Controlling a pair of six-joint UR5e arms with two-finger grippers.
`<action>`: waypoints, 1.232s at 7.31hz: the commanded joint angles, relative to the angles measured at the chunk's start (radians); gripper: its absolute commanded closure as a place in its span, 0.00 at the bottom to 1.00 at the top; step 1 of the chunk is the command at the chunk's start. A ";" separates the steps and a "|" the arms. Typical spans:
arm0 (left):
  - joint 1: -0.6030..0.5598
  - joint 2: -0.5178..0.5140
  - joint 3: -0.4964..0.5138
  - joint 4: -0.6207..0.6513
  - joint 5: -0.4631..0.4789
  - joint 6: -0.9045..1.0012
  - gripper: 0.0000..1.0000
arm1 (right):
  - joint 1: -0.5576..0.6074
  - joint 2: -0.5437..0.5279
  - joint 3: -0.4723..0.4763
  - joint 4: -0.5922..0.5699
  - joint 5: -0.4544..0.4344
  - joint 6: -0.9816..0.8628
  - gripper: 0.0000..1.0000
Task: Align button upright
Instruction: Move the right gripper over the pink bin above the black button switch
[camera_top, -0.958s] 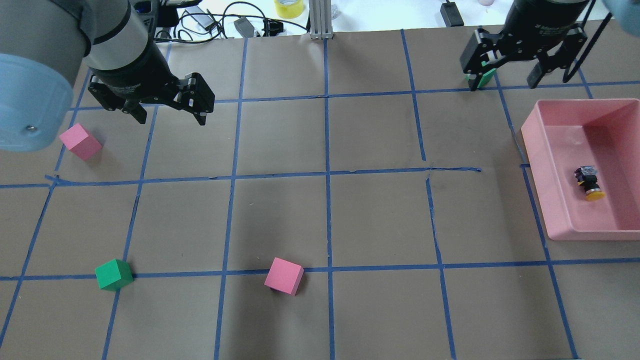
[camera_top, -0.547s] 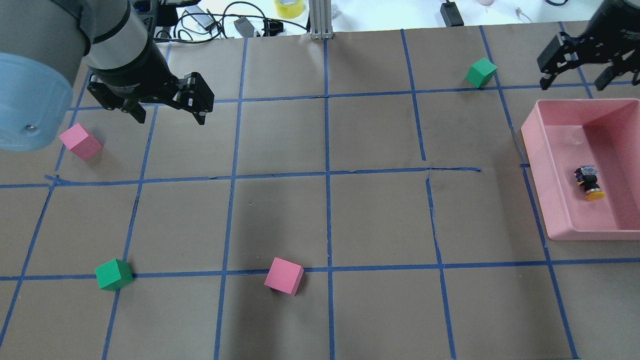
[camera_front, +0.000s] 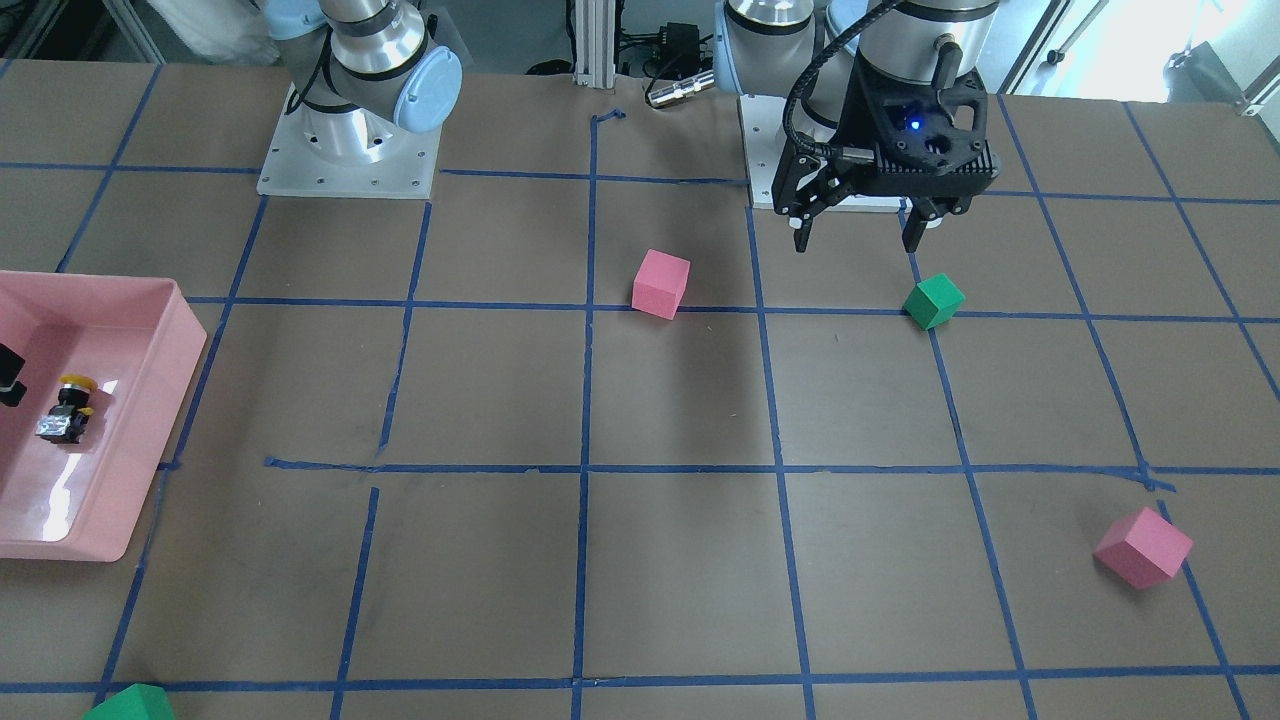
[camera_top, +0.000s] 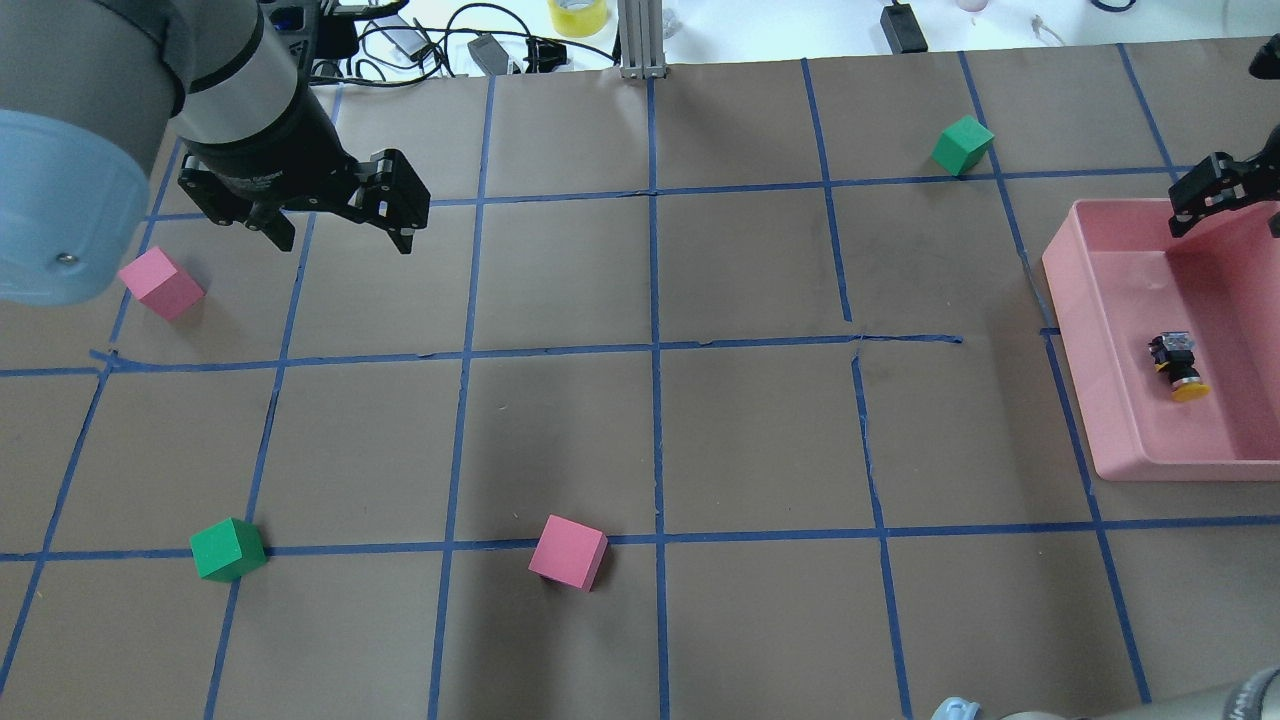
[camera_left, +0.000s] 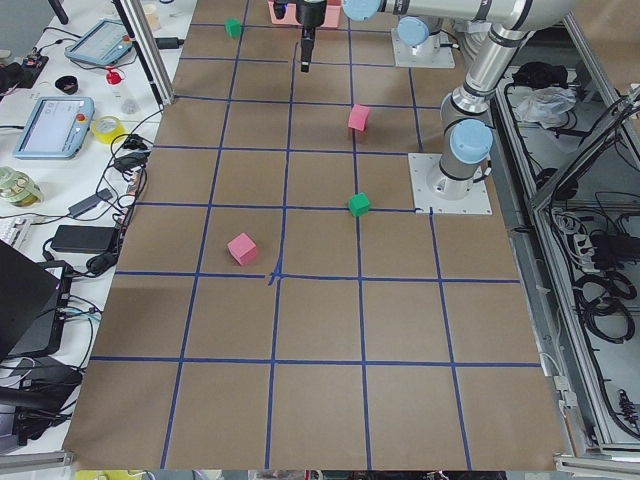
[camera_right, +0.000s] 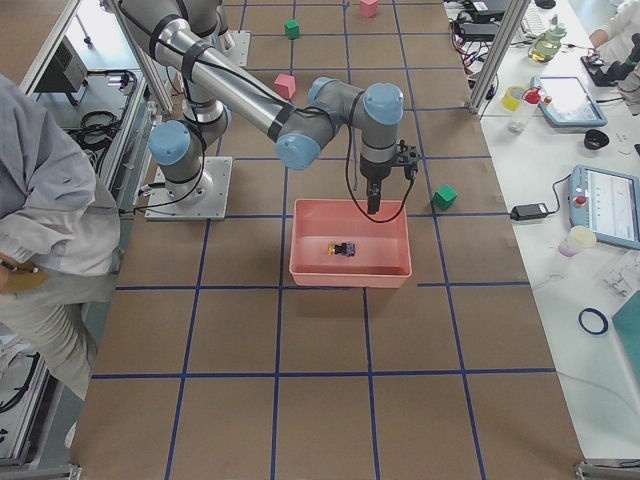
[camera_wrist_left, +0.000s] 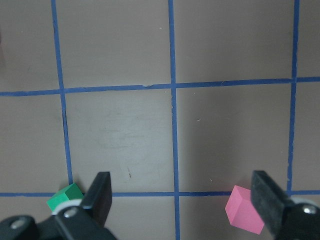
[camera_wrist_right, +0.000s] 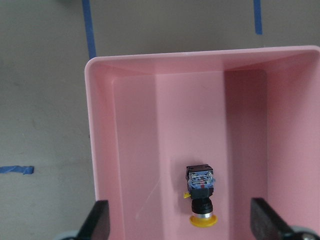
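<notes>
My right hand (camera_right: 374, 203): released, its fingers (camera_wrist_right: 97, 222) spread wide with nothing between them. It points straight down over the pink tray (camera_top: 1068, 300), clear of the tray floor.
Its arm: stretched out from the base, elbow bent, wrist turned down above the tray.
The button (camera_wrist_right: 201, 192): lying on its side on the tray floor, not upright. In my right wrist view it sits low between the two fingers, yellow cap toward the bottom edge and contact end toward the top, apart from every wall.
My left hand (camera_front: 856, 240): also released and empty, hanging above the desk (camera_top: 740, 430) with fingers pointing down.
Its arm: comes in from the overhead view's left with the wrist bent down, well apart from the tray.
Cubes: a green cube (camera_front: 933, 300) and a pink cube (camera_front: 660, 283) lie near the left hand. A second pink cube (camera_top: 162, 283) and a second green cube (camera_top: 962, 145) sit farther out.
Cut off: the overhead view crops the right hand at its right edge, so only one finger shows whole. The front view gives me just a black sliver over the tray.
Half-hidden: in the left wrist view the fingers cover part of a green cube and part of a pink cube.
Hard to make out: the button's terminals, which are too small to read.
</notes>
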 joint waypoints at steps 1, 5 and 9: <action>0.000 0.001 -0.004 0.001 0.002 0.000 0.00 | -0.030 0.025 0.027 -0.047 0.002 -0.030 0.00; -0.001 0.001 -0.006 0.001 0.004 0.000 0.00 | -0.064 0.035 0.061 -0.103 0.002 -0.058 0.00; -0.001 0.001 -0.006 0.001 0.004 0.002 0.00 | -0.066 0.076 0.159 -0.231 0.011 -0.058 0.00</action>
